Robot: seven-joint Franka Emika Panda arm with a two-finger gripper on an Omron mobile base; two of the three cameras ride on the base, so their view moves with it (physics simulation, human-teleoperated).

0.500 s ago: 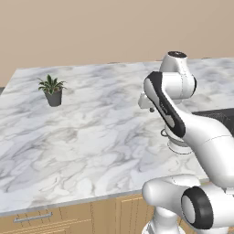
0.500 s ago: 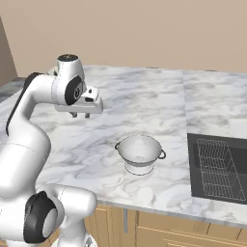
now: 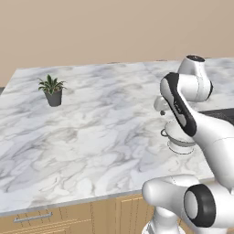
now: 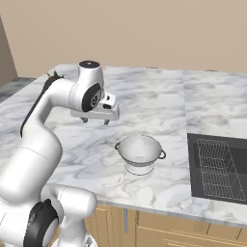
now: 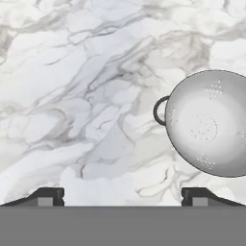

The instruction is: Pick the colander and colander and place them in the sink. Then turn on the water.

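A whitish perforated colander (image 4: 140, 153) with a base ring and small side handles stands upright on the marble counter, left of the black sink (image 4: 192, 164). My gripper (image 4: 96, 120) hangs open above the counter, to the colander's left and a little behind it. In the hand view the colander (image 5: 211, 127) lies at the right, beyond the right fingertip (image 5: 197, 195), with nothing between the fingers. My arm partly hides the colander (image 3: 179, 140) in the left base view. The darker grey colander, the tap and the water are out of view.
A wire dish rack (image 4: 219, 169) sits inside the sink basin. A small potted plant (image 3: 53, 91) stands far left on the counter. Bare marble counter (image 3: 105, 128) spreads between the plant and the colander. The counter's front edge runs just below the colander.
My gripper has moved to the right and lower, closer to the whitish colander. The colander and the plant have stayed in place.
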